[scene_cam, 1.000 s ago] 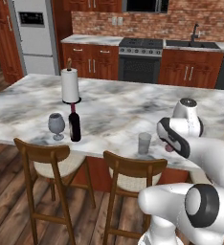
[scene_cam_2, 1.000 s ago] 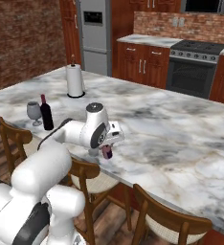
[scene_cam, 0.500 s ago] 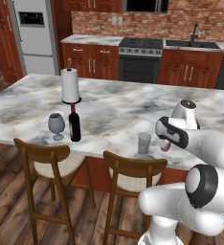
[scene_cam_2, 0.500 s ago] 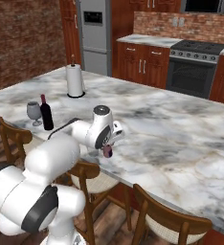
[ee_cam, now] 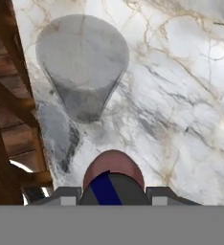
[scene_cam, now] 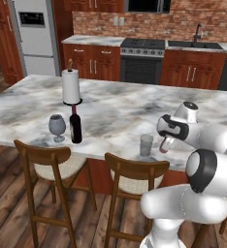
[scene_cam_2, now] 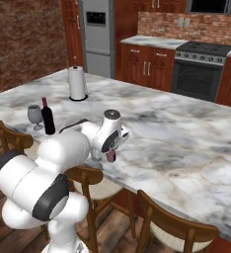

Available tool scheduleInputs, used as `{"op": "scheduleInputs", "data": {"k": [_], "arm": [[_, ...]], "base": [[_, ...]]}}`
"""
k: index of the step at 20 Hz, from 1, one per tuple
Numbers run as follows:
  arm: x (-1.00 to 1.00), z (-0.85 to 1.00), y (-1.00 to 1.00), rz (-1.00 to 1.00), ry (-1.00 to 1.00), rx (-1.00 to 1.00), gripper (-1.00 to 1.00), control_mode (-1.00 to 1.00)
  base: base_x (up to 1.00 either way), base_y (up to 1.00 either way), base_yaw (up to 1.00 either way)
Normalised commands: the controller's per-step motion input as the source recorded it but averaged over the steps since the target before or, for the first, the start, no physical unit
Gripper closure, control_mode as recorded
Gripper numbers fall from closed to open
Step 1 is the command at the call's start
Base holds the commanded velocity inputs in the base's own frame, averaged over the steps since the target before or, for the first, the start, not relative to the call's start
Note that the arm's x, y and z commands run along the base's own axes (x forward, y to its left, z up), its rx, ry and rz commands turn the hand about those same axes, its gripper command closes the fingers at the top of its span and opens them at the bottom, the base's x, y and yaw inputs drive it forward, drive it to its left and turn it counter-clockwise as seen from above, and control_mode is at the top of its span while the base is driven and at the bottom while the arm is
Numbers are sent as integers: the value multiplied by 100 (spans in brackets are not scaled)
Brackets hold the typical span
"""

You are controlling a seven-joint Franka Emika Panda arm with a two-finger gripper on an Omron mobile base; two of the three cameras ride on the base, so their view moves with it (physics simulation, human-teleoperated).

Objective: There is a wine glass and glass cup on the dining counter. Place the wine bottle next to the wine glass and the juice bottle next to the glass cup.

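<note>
Glass cup (scene_cam: 146, 144) just beside the gripper (scene_cam: 165, 146) holding the juice bottle (scene_cam: 163, 146), open marble dining counter (scene_cam: 125, 106) beyond, stools (scene_cam: 130, 177) crowding the near edge.

paper towel roll (scene_cam: 71, 86), fridge (scene_cam: 36, 36), stove (scene_cam: 142, 60)

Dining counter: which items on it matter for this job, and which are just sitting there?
Job items: wine glass, wine bottle beside it, glass cup, juice bottle held in the gripper, dining counter.

Just there: paper towel roll, stools.
</note>
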Motion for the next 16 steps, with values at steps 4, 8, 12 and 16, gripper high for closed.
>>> {"op": "scheduleInputs", "data": {"k": [4, 8, 12, 16], "arm": [[22, -17, -1, 18, 5, 0, 100, -100], [15, -21, 0, 17, 6, -2, 100, -100], [16, -22, 0, 15, 10, -1, 100, -100], [16, -21, 0, 14, 9, 0, 100, -100]], "base": [[0, 0, 0], [0, 0, 0], [0, 0, 0], [0, 0, 0]]}}
